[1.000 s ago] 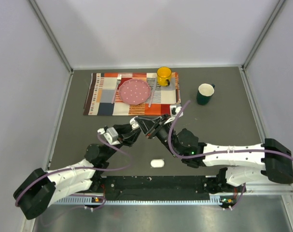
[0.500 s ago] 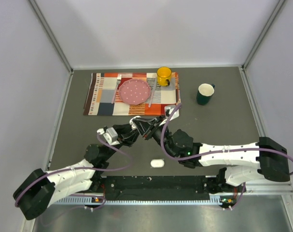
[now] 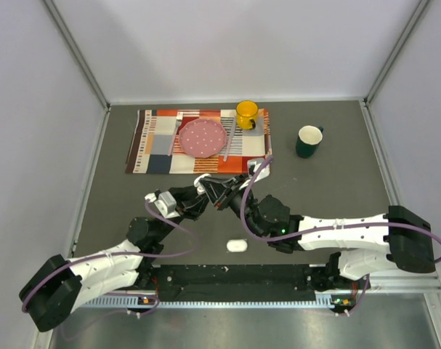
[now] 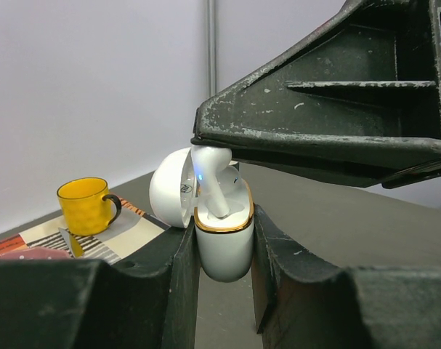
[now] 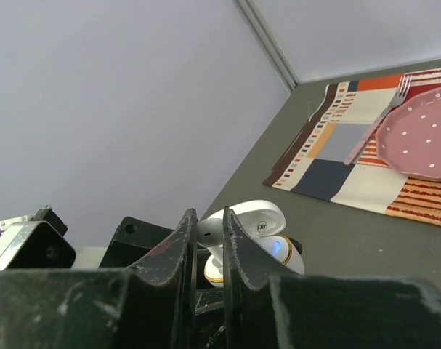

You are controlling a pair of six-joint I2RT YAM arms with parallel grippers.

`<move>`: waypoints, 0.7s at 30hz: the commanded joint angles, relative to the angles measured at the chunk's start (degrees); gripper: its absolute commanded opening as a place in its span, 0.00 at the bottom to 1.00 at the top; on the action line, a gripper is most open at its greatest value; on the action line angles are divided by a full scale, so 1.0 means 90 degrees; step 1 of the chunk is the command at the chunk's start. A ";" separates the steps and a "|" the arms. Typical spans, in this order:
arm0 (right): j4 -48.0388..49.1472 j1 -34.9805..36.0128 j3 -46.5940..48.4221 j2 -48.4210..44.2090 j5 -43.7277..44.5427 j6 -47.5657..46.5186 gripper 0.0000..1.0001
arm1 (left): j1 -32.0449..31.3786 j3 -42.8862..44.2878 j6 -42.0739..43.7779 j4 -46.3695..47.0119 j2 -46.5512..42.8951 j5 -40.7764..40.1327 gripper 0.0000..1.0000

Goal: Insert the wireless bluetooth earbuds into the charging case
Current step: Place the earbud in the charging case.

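Note:
My left gripper [image 4: 224, 234] is shut on the white charging case [image 4: 224, 251], gripping its gold-rimmed lower half upright with the lid [image 4: 173, 190] swung open to the left. A white earbud [image 4: 211, 180] stands in the case mouth, stem down inside the rim and head still above it. My right gripper [image 5: 208, 219] is shut on that earbud's [image 5: 210, 233] head, directly over the case [image 5: 282, 253]. A blue light glows on the case. In the top view the two grippers, left [image 3: 198, 192] and right [image 3: 229, 193], meet mid-table just below the placemat.
A second small white case [image 3: 237, 246] lies shut on the dark table near the arm bases. A striped placemat [image 3: 151, 142] at the back holds a pink dotted plate [image 3: 202, 137], cutlery and a yellow mug [image 3: 247, 114]. A dark green mug [image 3: 308, 140] stands back right.
The right arm has shifted a little left toward the left gripper, bringing the earbud over the open case. The left arm has stayed put.

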 commanded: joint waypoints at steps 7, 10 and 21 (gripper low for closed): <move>0.0174 0.0136 0.0310 0.0167 -0.0087 0.0125 0.00 | -0.0049 0.0160 -0.0031 0.0759 -0.0072 -0.0123 0.00; 0.0203 0.0136 0.0320 0.0187 -0.0107 0.0174 0.00 | -0.0059 0.0160 -0.0031 0.0769 -0.0062 -0.0104 0.00; 0.0037 0.0263 0.0262 0.0216 0.0156 0.0009 0.00 | -0.0079 0.0092 -0.0011 0.0906 -0.0248 -0.0376 0.00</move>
